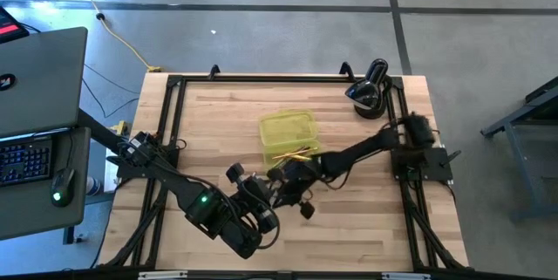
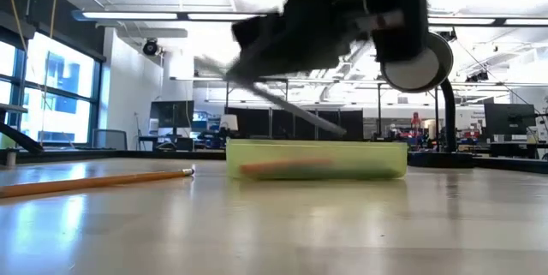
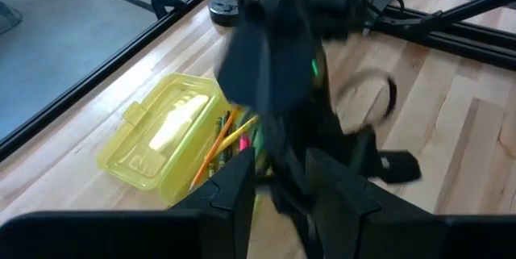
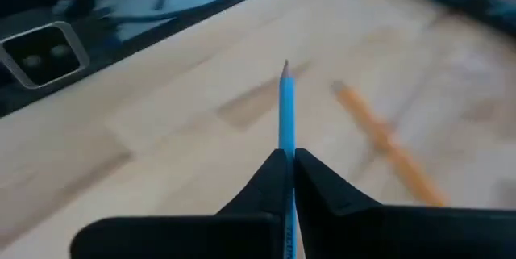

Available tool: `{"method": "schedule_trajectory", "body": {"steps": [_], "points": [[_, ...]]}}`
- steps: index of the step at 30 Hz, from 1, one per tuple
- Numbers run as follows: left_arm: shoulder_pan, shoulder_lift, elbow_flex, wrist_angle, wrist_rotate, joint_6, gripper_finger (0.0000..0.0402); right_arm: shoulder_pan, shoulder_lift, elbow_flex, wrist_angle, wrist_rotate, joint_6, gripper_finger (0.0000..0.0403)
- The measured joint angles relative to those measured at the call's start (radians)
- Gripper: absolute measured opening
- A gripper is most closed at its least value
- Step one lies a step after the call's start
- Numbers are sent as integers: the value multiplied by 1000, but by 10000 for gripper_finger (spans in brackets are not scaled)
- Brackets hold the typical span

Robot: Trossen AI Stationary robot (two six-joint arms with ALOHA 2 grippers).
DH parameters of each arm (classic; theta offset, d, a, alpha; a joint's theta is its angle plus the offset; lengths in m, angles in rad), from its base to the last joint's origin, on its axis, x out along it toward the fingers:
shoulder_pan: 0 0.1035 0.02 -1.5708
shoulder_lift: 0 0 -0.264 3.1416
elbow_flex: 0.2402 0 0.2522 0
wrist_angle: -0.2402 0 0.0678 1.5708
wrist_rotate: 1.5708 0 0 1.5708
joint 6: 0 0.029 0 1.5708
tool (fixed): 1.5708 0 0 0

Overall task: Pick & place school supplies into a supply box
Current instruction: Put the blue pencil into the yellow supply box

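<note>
The translucent yellow-green supply box (image 1: 288,133) lies near the table's middle, and in the left wrist view the box (image 3: 157,138) holds several orange, yellow and pink pencils (image 3: 227,136). My right gripper (image 1: 288,175) hovers just off the box's near edge, shut on a blue pencil (image 4: 286,106). In the low view a thin grey stick (image 2: 282,104), probably that pencil, slants above the box (image 2: 317,159). My left gripper (image 3: 286,190) is open, well above the right gripper, touching nothing. An orange pencil (image 2: 94,181) lies flat on the table; the right wrist view also shows one (image 4: 387,146). My right gripper pinches the blue pencil's shaft (image 4: 286,148) between its two fingers. The pencil lies along the fingers and sticks out ahead of them, its point (image 4: 285,67) forward. It is lifted clear of the table.
A black rounded device (image 1: 370,92) stands at the table's far right corner. A black frame rail (image 1: 261,79) runs round the table's edges. A laptop (image 1: 35,79) and a mouse (image 1: 59,188) sit on a side table to the left. Bare wood lies near the table's front edge.
</note>
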Motion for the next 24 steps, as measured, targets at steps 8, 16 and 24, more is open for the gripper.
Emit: {"method": "schedule_trajectory", "body": {"steps": [8,16,24], "points": [[-1,0,0,22,7,0,142,-169,-142,-171,34,-26,-11,1],[0,0,0,39,25,4,143,-373,-153,-501,491,-1,137,0],[0,0,0,43,13,22,142,-340,-156,-615,789,-106,301,9]]}}
